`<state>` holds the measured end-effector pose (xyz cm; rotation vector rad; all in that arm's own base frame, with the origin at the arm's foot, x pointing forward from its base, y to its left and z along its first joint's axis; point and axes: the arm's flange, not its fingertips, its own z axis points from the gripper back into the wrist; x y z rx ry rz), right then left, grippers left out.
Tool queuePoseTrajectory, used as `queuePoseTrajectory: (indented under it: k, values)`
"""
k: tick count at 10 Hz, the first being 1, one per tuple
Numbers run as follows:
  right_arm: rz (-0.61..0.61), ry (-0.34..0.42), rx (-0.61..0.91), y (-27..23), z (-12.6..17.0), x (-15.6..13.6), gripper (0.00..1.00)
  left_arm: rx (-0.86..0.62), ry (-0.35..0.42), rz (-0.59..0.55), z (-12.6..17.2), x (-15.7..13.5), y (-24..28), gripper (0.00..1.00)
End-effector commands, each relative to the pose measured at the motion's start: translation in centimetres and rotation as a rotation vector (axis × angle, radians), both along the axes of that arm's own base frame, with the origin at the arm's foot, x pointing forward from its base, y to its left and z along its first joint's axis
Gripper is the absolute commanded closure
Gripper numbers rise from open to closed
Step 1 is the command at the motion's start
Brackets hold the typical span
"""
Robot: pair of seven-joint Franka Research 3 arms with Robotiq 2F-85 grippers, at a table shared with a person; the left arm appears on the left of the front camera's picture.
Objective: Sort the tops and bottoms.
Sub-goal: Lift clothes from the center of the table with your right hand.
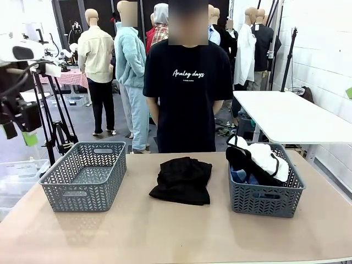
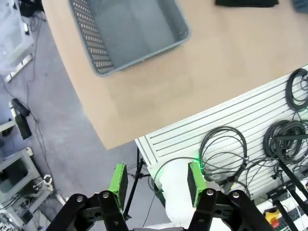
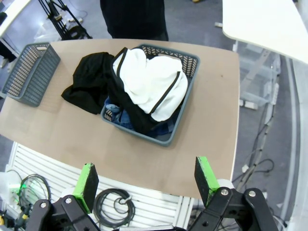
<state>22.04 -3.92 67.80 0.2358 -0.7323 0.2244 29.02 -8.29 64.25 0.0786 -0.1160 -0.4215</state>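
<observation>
- blue denim piece (image 3: 126,120) mostly buried under the white piece (image 3: 151,82) and a black piece (image 3: 126,108) in the basket (image 3: 185,103)
- black garment (image 2: 246,2) on the table (image 2: 202,72) cut off by the picture's top edge, left wrist view
- left arm (image 1: 16,110) cut by picture's left edge, jaws' stance unclear there

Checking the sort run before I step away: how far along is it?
Barely begun. Done: nothing looks sorted; the left basket holds nothing. One black piece lies on the table between the baskets. In hand: nothing; left gripper and right gripper both hang open above the table edge. Left: the white piece, denim and another black piece are piled in the right basket.
</observation>
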Motion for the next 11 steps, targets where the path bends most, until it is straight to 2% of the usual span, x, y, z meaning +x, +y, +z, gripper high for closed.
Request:
queuePoseTrajectory:
  k: [1,3,4,5,10,11]
  values:
    - [0.013,0.005,0.002,0.2,-0.2,0.1,0.0,-0.042,-0.016,0.03,-3.3,-0.8,-0.1,0.34]
    - [0.013,0.005,0.002,0.2,-0.2,0.1,0.0,-0.047,0.012,0.024,-3.4,0.1,-0.4,0.34]
    - [0.013,0.005,0.002,0.2,-0.2,0.1,0.0,-0.083,0.059,0.068,-2.7,0.8,-0.4,0.34]
    - [0.013,0.005,0.002,0.2,-0.2,0.1,0.0,-0.025,0.013,0.007,-3.5,-0.8,-0.1,0.34]
    - [0.0,0.0,0.0,0.0,0.0,0.0,0.0,-0.025,0.013,0.007,-3.5,-0.8,-0.1,0.34]
    - [0.046,-0.136,0.09,-0.2,1.1,-0.9,0.0,-0.025,0.013,0.007,-3.5,-0.8,-0.1,0.34]
